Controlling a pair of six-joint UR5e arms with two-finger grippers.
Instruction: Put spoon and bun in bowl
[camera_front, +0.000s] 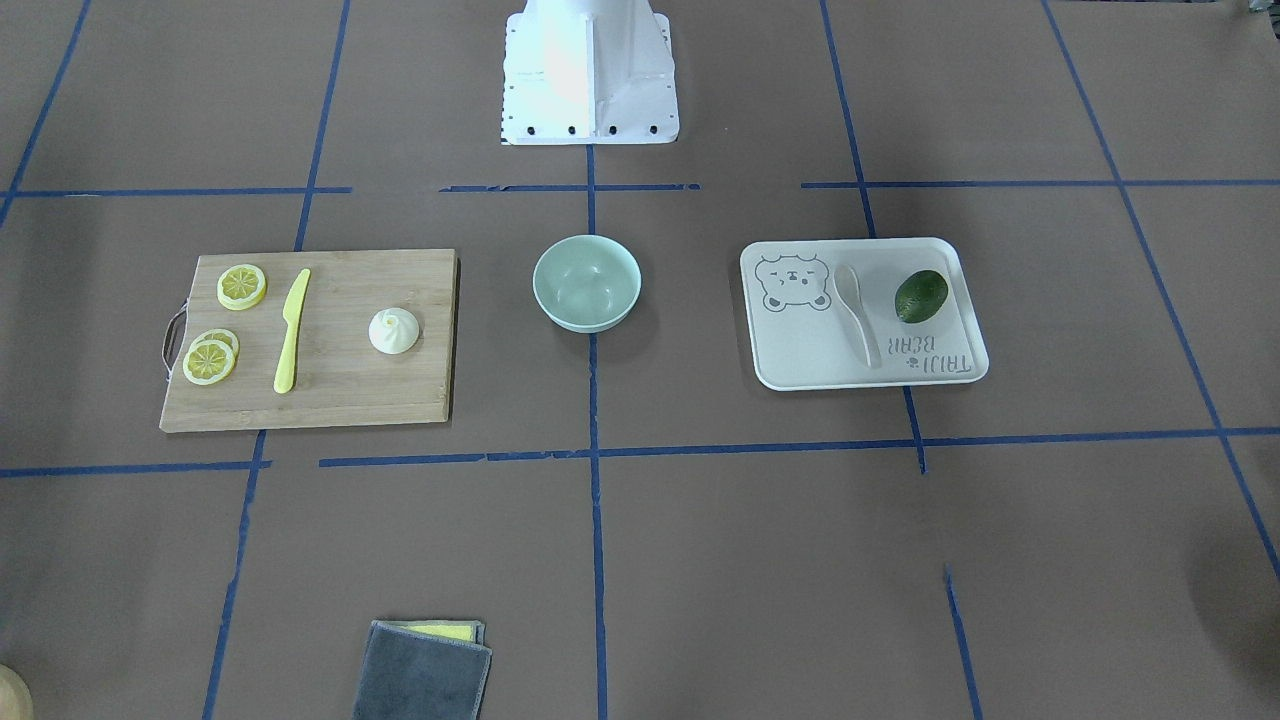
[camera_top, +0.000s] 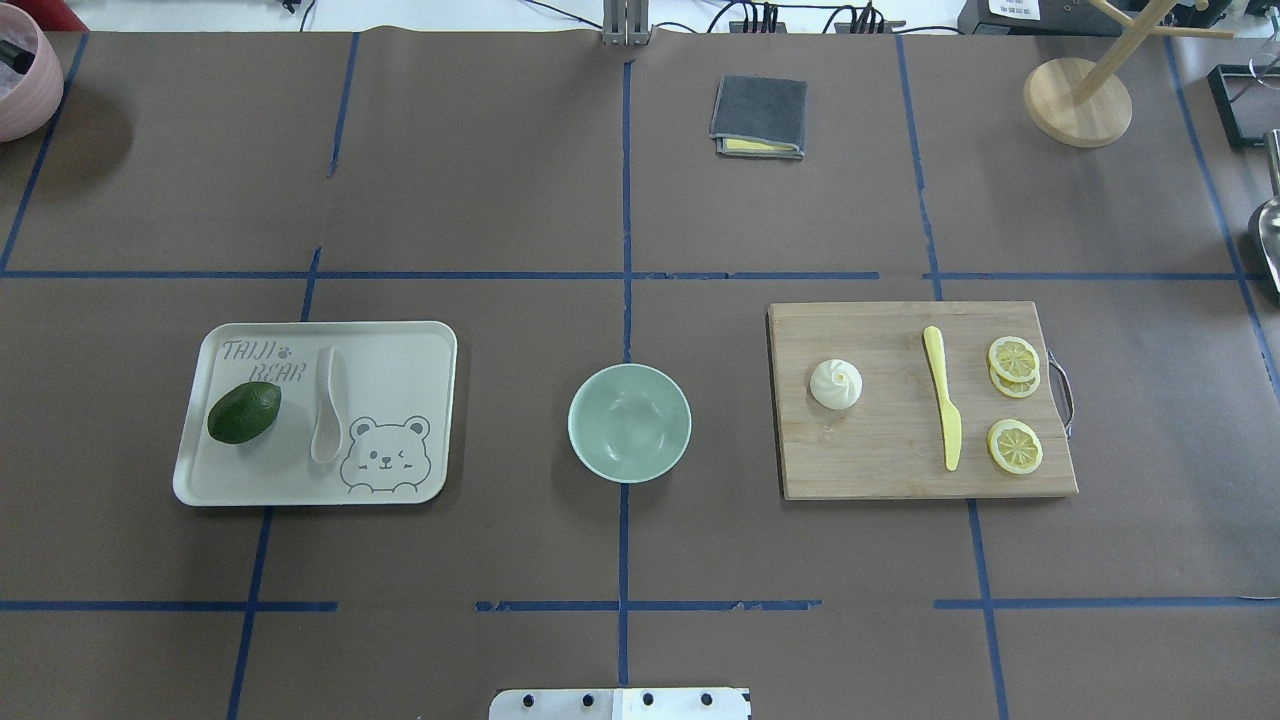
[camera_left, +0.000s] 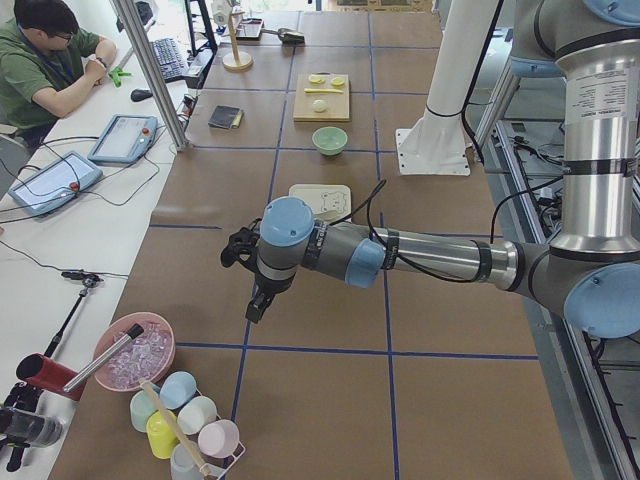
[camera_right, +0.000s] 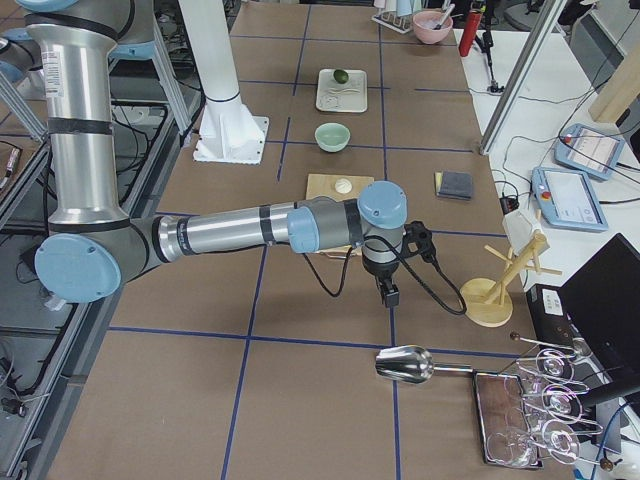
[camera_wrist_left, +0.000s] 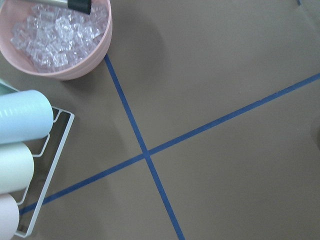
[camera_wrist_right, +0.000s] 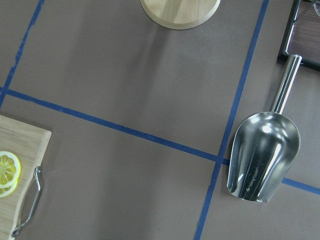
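The beige spoon (camera_top: 326, 405) lies on a cream bear tray (camera_top: 400, 340) on the left of the overhead view. The white pleated bun (camera_top: 836, 384) sits on a wooden cutting board (camera_top: 880, 450) on the right. The mint-green bowl (camera_top: 629, 422) stands empty between them. My left gripper (camera_left: 255, 300) hangs over bare table far from the tray, seen only in the exterior left view. My right gripper (camera_right: 388, 295) hangs beyond the board's outer end, seen only in the exterior right view. I cannot tell whether either is open or shut.
A dark green avocado (camera_top: 244, 412) lies beside the spoon. A yellow knife (camera_top: 943, 410) and lemon slices (camera_top: 1014, 446) share the board. A grey cloth (camera_top: 759, 117) lies far back. A pink ice bowl (camera_wrist_left: 60, 37), a metal scoop (camera_wrist_right: 262, 155) and a wooden stand (camera_top: 1077, 100) sit at the table ends.
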